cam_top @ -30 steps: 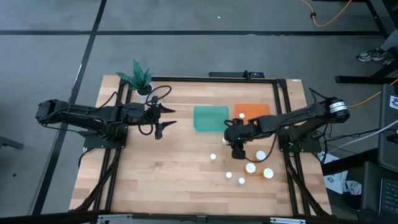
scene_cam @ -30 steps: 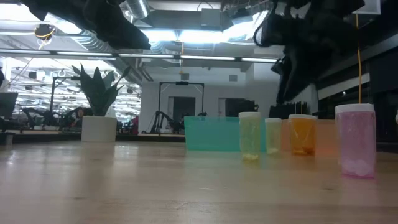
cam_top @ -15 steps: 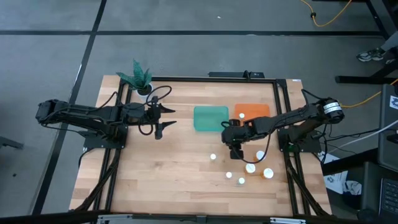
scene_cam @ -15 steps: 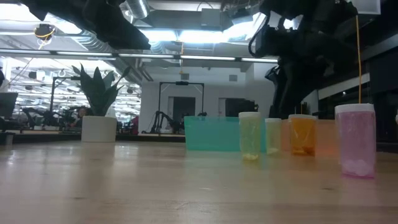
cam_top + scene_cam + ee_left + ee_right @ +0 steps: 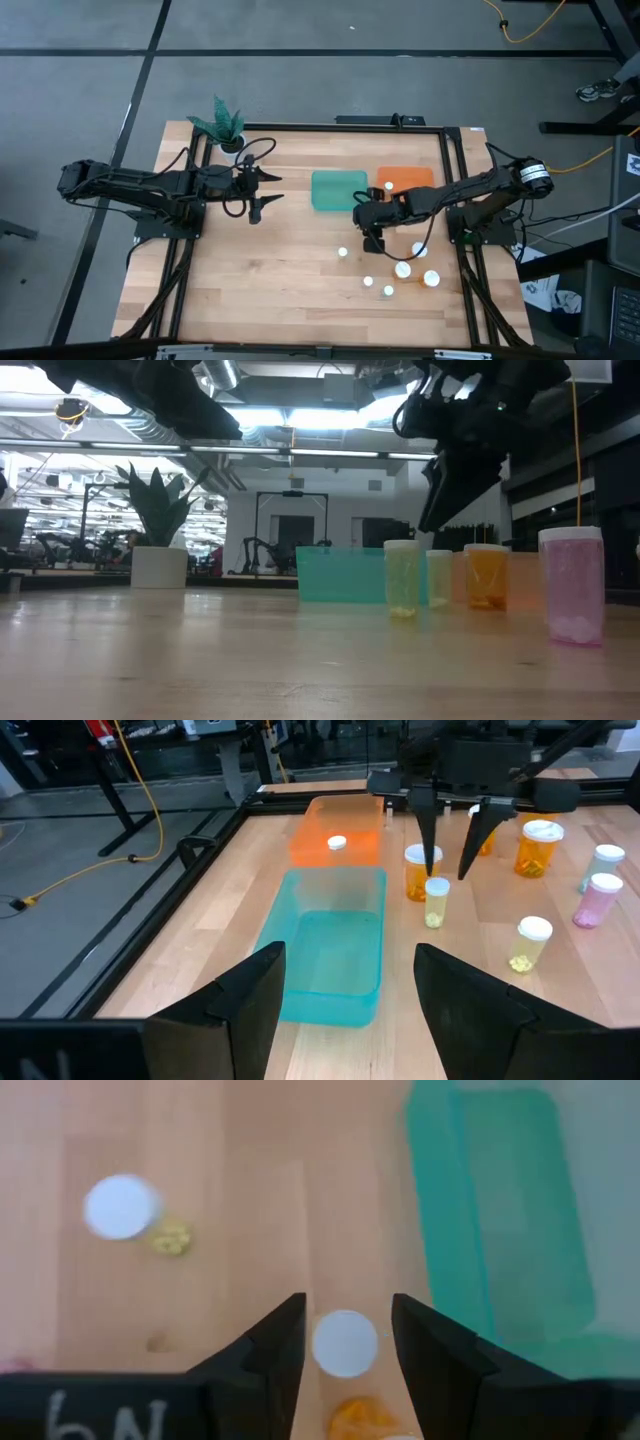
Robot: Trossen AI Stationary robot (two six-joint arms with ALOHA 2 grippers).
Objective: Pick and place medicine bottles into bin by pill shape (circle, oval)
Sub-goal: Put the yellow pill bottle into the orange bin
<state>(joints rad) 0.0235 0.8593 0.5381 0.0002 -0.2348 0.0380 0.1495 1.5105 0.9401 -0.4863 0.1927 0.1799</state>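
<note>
Between the right end effector [image 5: 345, 1325] fingers: a medicine bottle [image 5: 344, 1343].

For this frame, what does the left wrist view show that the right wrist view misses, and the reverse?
Only the left wrist view shows the orange bin with one bottle in it, plus the bottles standing further along the table. Only the right wrist view looks straight down on a white cap sitting between the open right gripper fingers. Both show the teal bin, that same bottle under the gripper, and a second yellow-pill bottle nearby.
</note>
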